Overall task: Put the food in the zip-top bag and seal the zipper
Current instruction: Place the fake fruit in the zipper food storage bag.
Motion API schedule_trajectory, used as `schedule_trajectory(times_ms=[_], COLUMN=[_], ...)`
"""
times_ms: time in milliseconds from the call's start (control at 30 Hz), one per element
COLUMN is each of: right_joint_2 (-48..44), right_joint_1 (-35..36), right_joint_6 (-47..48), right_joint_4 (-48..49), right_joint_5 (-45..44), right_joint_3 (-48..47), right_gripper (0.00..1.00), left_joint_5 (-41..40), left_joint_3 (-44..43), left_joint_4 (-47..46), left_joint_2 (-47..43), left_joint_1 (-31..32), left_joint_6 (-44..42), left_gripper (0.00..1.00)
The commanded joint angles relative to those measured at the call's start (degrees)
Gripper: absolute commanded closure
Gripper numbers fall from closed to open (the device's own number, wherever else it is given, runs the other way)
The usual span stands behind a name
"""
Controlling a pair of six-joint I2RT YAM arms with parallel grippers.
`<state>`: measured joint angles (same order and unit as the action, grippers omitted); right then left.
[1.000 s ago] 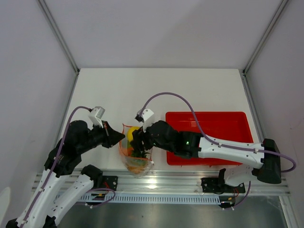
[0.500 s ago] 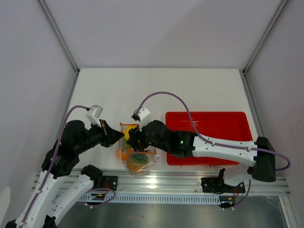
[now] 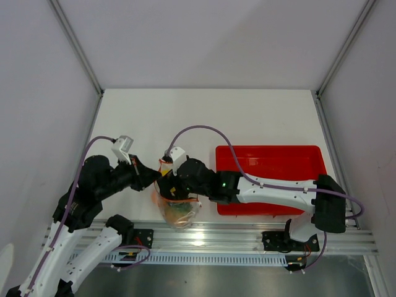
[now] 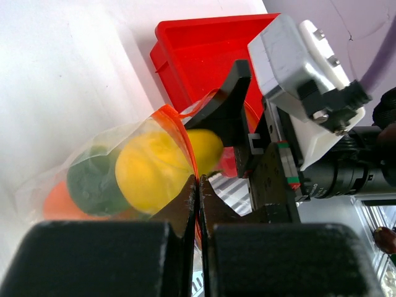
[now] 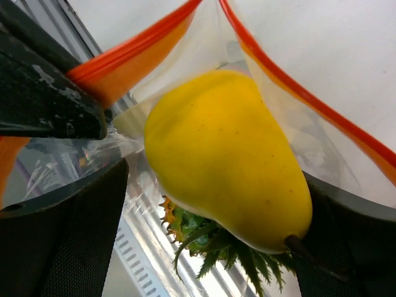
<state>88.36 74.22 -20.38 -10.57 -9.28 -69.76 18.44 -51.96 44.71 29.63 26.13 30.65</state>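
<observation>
The clear zip-top bag [image 3: 177, 210] hangs at the table's front edge, its orange-red zipper [image 5: 133, 51] spread open. My left gripper [image 4: 198, 185] is shut on the zipper strip [image 4: 192, 162] at the bag's left rim. My right gripper [image 3: 166, 184] is inside the bag's mouth, jaws open. The yellow lemon [image 5: 226, 158] lies between its fingers with a gap on the left side, resting on the pineapple's green crown [image 5: 213, 244]. Through the plastic I see the lemon [image 4: 154, 170], the green fruit [image 4: 93, 182] and the orange ball [image 4: 57, 201].
The red tray [image 3: 278, 164] stands right of the bag, under my right arm. The aluminium rail [image 3: 210, 238] runs along the table's front edge just below the bag. White walls close in the table's sides and back.
My right gripper has moved left and down with the lemon, from above the bag into its mouth. The left gripper has kept hold of the strip and stayed in place.
</observation>
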Motion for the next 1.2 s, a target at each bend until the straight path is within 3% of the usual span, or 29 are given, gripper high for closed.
schedule_trajectory(times_ms=[0, 367, 700, 900, 967, 1067, 1100, 1167], right_joint_2=[-0.2, -4.4, -10.4, -10.1, -9.3, -7.6, -7.2, -6.2], right_joint_1=[-0.2, 0.4, 0.2, -0.7, -0.7, -1.2, -1.3, -1.4], right_joint_6=[0.3, -1.2, -2.4, -2.6, -2.6, -2.6, -2.7, -2.6], right_joint_4=[2.0, -1.9, -0.6, 0.5, 1.3, 2.3, 2.7, 4.0], right_joint_5=[0.5, -2.8, -4.0, -1.8, -1.8, -1.8, -1.9, -1.9], right_joint_3=[-2.0, -1.3, 4.2, 4.6, 4.7, 4.5, 4.0, 3.6], right_gripper=[0.0, 0.01, 0.16, 0.37, 0.4, 0.6, 0.72, 0.8], left_joint_5=[0.9, 0.6, 0.6, 0.9, 1.0, 1.7, 1.9, 2.0], left_joint_3=[-1.8, -0.8, -0.9, -1.2, -1.1, -0.6, -0.6, -0.4], left_joint_4=[-1.5, -1.6, -1.6, -1.6, -1.8, -2.3, -2.6, -2.8], left_joint_2=[0.2, -0.3, -0.2, -0.1, 0.1, 0.3, 0.3, 0.3], left_joint_1=[-0.3, -0.3, -0.3, -0.3, -0.3, -0.3, -0.3, -0.3], left_joint_6=[0.9, 0.5, 0.4, 0.4, 0.5, 1.1, 1.2, 1.3], left_gripper=[0.99, 0.99, 0.99, 0.99, 0.99, 0.99, 0.99, 0.99])
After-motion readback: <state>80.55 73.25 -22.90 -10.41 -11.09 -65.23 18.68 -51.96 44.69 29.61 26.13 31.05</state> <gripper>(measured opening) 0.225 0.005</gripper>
